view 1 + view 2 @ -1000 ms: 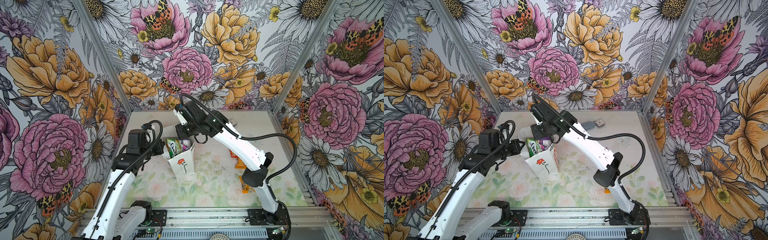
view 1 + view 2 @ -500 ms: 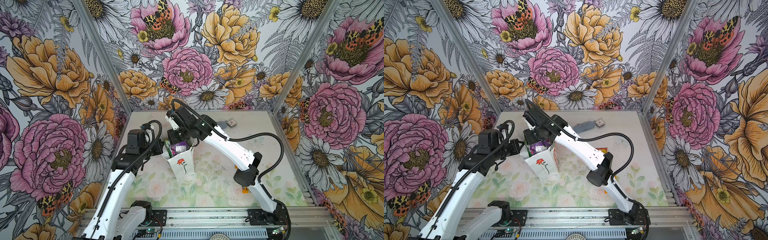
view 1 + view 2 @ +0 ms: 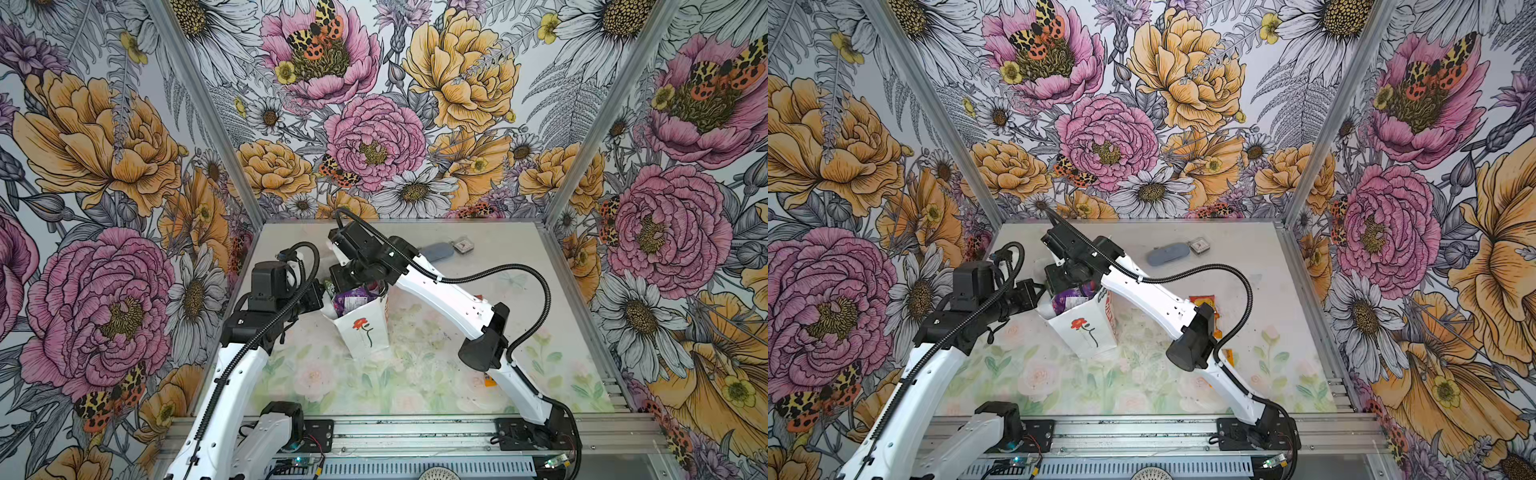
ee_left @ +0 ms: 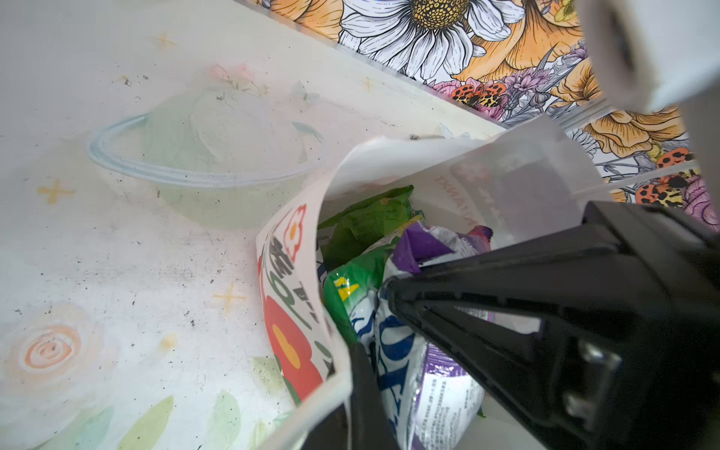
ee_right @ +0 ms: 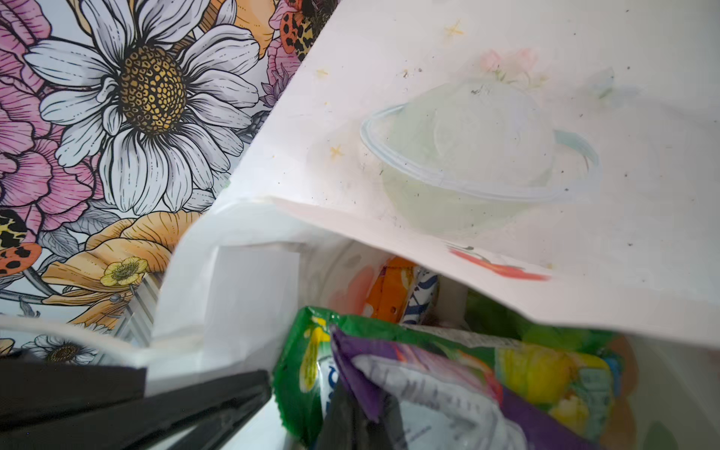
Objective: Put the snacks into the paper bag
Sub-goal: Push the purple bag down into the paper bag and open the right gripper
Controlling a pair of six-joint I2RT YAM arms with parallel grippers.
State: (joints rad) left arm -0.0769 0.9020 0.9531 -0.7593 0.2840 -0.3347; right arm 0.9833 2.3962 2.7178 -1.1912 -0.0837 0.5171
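**Paper bag and snacks, both arms at the bag's mouth.** In both top views the paper bag [image 3: 368,332] stands left of centre on the flower-printed table [image 3: 374,386], mouth open, a drawn red rose on its near face and red lettering down its right side panel. The left wrist view shows black brush characters beside a red flower on the outer face, not legible, and red letters reversed through the far wall. The left gripper [image 3: 1036,293], jaws together, clamps the bag's left rim. The right gripper [image 4: 390,290] reaches into the mouth, jaws together, apparently pinching a corner of the purple grape pouch [image 5: 428,374], which lies uppermost in the bag. Below it sit a green packet [image 4: 366,226], a green-and-white packet [image 4: 352,307] with large blue letters of which only an "O" reads, and an orange packet [image 5: 389,296]. On the table, right of centre, lie a red-yellow packet [image 3: 1202,301] and an orange wrapper [image 3: 1226,358], the latter partly under the right arm's elbow. A grey-blue case [image 3: 1167,254] and a square tag [image 3: 1199,245] lie near the rear edge. Bare mat runs from the bag's foot to the front rail [image 3: 415,428].
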